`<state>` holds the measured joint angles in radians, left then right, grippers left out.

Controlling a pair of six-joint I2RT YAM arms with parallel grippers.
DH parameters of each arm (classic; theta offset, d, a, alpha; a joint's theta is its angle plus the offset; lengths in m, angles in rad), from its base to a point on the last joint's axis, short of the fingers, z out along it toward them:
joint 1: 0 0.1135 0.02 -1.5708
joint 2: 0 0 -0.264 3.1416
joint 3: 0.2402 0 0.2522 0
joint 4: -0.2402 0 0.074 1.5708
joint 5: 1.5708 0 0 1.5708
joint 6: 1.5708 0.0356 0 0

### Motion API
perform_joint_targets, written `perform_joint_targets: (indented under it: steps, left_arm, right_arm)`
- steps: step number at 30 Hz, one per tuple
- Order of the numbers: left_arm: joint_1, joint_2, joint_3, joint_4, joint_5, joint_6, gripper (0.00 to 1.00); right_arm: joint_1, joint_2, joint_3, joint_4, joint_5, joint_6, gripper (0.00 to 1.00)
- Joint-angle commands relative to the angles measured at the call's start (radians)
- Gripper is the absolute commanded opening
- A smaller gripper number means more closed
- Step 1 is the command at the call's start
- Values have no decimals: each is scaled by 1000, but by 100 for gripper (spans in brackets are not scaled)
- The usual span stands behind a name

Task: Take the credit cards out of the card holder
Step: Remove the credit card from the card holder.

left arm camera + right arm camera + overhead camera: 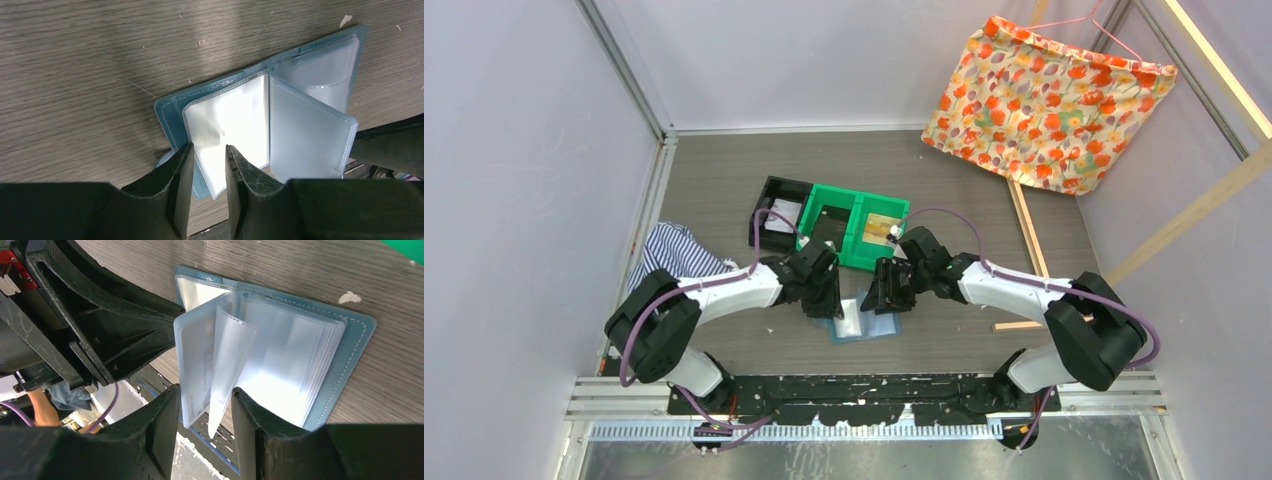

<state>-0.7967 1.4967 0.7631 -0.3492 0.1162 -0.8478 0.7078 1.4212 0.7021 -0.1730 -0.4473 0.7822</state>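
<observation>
We see the wood-grain bench (724, 180) spread under everything, and the green bins (856, 222) lie beyond the jaws, well apart from them. The teal card holder (352, 355) lies open and flat on the bench, directly beneath and between the two pairs of jaws. The left jaws stand narrowly parted with the edge of a flat clear sleeve (230, 115) running between them; we cannot tell whether they pinch it. The right jaws are released, spread around two upright sleeves (227, 370) that hang loose in the gap. What looks like a whitish credit card (197, 360) with faint marks fills the one nearest the left jaws
</observation>
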Motion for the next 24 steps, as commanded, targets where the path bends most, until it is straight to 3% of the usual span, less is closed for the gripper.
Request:
perform_joint_targets:
  steps: [1, 17, 21, 24]
  left_arm:
    - [1, -18, 28, -3, 18, 12, 31]
    - [1, -152, 87, -116, -14, 23, 35]
    - [1, -157, 88, -94, 4, 15, 35]
    - [1, -123, 60, -34, 32, -31, 36]
  right_arm:
    - [5, 10, 34, 3, -13, -29, 48]
    - [18, 72, 28, 34, -16, -32, 48]
    - [18, 5, 18, -26, 79, -41, 57]
    - [18, -127, -56, -35, 227, -11, 74]
